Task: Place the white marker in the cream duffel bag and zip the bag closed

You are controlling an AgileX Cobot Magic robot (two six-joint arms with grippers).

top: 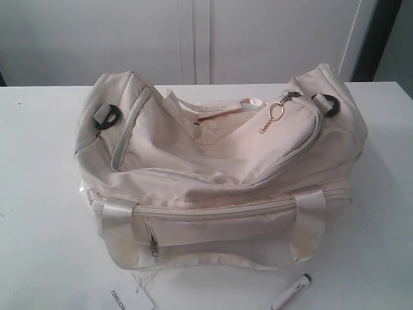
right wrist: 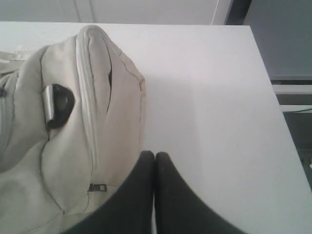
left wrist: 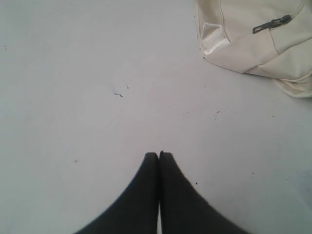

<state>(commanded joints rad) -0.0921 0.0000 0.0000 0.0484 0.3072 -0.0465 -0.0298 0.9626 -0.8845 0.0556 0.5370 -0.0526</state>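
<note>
The cream duffel bag (top: 219, 174) sits in the middle of the white table, its top zip open along the curved flap, with a gold keyring (top: 275, 111) on the pull. The white marker (top: 292, 292), dark-capped, lies on the table in front of the bag's right end. Neither gripper appears in the exterior view. My left gripper (left wrist: 159, 155) is shut and empty above bare table, with a corner of the bag (left wrist: 253, 44) off to one side. My right gripper (right wrist: 154, 155) is shut and empty beside the bag's end (right wrist: 73, 126), near a black strap ring (right wrist: 59, 103).
A flat white paper tag (top: 132, 297) with black letters lies at the table's front edge, left of the marker. The table's right edge (right wrist: 273, 112) runs close to the right gripper, with a dark drop beyond. White cabinet doors (top: 193, 39) stand behind.
</note>
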